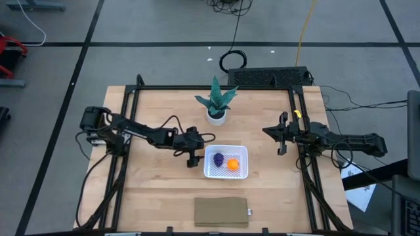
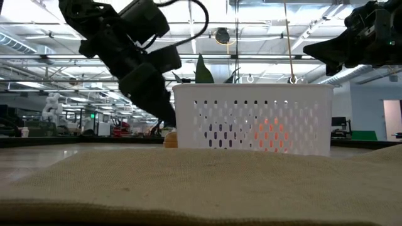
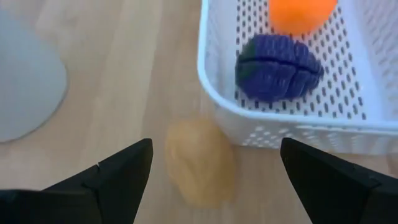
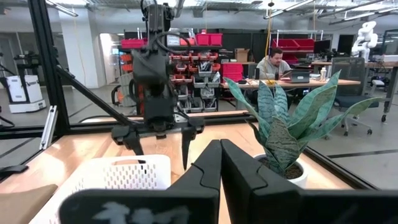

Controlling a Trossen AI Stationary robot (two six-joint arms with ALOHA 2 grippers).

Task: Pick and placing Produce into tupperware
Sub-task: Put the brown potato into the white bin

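Left wrist view: tan piece (image 3: 200, 162) is lying on the bare wood, just outside the tupperware (image 3: 292, 127) wall, not touching either finger. It is sitting between the two fingers (image 3: 121, 174) of the left gripper (image 3: 214, 171), nearer the one away from the tupperware. The jaws are standing wide apart and holding nothing.

Inside the tupperware, the purple lump (image 3: 278, 67) is resting on the mesh bottom near the wall that faces the gripper, and the orange ball (image 3: 300, 12) is lying just beyond it.

High view: the tupperware (image 1: 241, 151) is sitting mid-table with the purple lump (image 1: 217, 159) on its left side and the orange ball (image 1: 232, 164) beside it. The left gripper (image 1: 193, 159) is hanging just off the tupperware's left edge. The tan piece is hidden under the gripper in this view.

Low view: the tan piece (image 2: 169, 137) is showing as a small blur at the foot of the tupperware's (image 2: 251, 119) left wall, under the left arm.

Right gripper (image 1: 281, 136) is waiting well to the right of the tupperware, its fingers (image 4: 239, 171) pressed together and holding nothing.

Plant (image 1: 216, 99) is standing behind the tupperware; pad (image 1: 221, 212) is lying at the near table (image 1: 157, 203) edge.
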